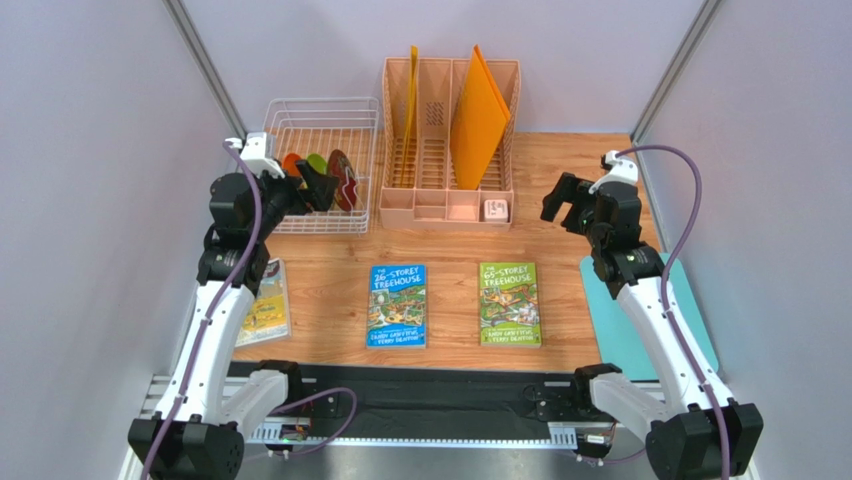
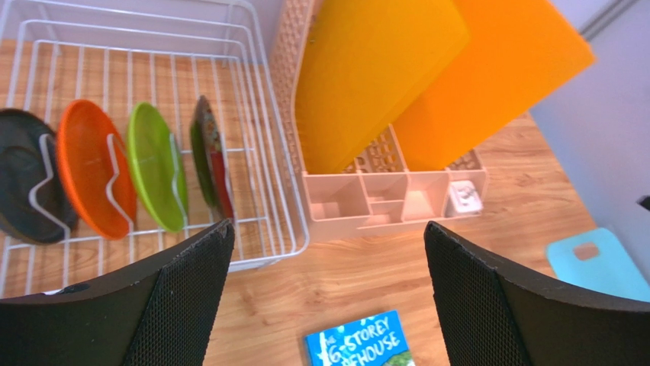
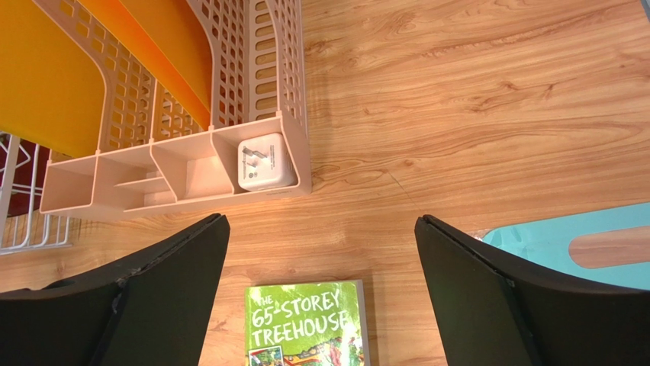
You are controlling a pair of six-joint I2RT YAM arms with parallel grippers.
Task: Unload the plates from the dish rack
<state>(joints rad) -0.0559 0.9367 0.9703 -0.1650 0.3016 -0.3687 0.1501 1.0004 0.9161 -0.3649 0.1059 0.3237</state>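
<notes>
The white wire dish rack (image 1: 320,102) stands at the back left. In the left wrist view the rack (image 2: 268,164) holds four plates upright in a row: black (image 2: 19,179), orange (image 2: 85,164), lime green (image 2: 152,164) and dark red floral (image 2: 211,152). From the top I see the orange (image 1: 291,162), green (image 1: 316,161) and dark red (image 1: 344,178) plates; the black one is hidden behind the arm. My left gripper (image 1: 312,186) (image 2: 328,226) is open and empty, above the rack. My right gripper (image 1: 566,203) (image 3: 321,221) is open and empty at the right.
A peach slotted organizer (image 1: 447,213) with tall orange folders (image 1: 478,120) and a white cube (image 1: 495,210) stands right of the rack. A blue book (image 1: 397,305), a green book (image 1: 509,303) and a yellow book (image 1: 265,305) lie on the table. A teal board (image 1: 640,330) lies at the right.
</notes>
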